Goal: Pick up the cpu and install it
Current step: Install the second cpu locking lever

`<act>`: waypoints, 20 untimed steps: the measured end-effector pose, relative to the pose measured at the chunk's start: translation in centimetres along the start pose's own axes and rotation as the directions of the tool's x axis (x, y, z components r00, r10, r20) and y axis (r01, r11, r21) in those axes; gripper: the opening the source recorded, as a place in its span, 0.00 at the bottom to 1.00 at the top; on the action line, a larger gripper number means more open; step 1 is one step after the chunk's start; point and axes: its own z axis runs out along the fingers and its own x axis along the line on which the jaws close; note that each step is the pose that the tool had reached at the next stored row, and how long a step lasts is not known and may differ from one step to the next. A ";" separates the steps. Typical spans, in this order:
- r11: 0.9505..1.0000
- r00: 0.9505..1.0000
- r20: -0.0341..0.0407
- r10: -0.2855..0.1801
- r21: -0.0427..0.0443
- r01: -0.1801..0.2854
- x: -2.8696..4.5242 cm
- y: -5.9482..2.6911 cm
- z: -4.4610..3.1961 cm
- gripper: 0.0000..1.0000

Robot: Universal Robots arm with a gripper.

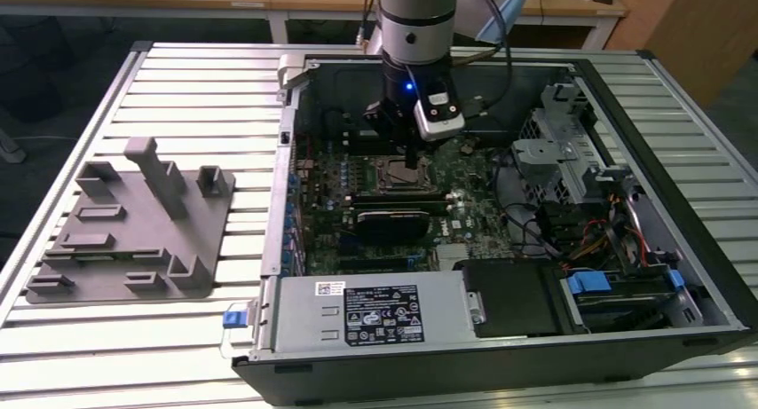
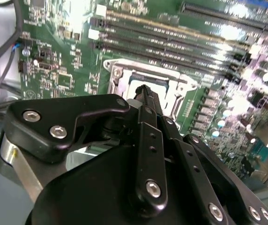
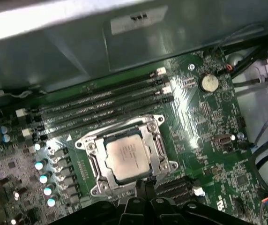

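The cpu (image 3: 126,156), a flat square chip with a silver-grey top, lies flat inside the metal-framed socket (image 3: 158,149) on the green motherboard (image 3: 204,117). In the second wrist view part of the cpu (image 2: 164,86) shows just past the black fingers. My gripper (image 3: 141,186) hangs low over the socket's edge, its fingertips together and holding nothing. In the exterior view the gripper (image 1: 409,163) is inside the open computer case, right above the socket (image 1: 393,169).
Memory slots (image 3: 101,105) run beside the socket. A grey plastic fixture (image 1: 130,223) lies on the slatted table at the exterior view's left. The case (image 1: 616,90) holds a power supply (image 1: 367,313), a drive cage (image 1: 569,152) and cables (image 1: 592,240).
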 end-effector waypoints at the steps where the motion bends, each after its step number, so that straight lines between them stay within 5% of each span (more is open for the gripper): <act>1: 1.000 1.000 0.000 0.000 0.000 0.000 -0.06 -0.19 0.01 0.11; 11: 1.000 1.000 -0.004 -0.011 -0.008 0.011 -0.40 -1.30 0.37 0.11; 20: 0.995 0.995 -0.004 -0.098 -0.016 0.098 -0.39 -1.34 0.65 0.11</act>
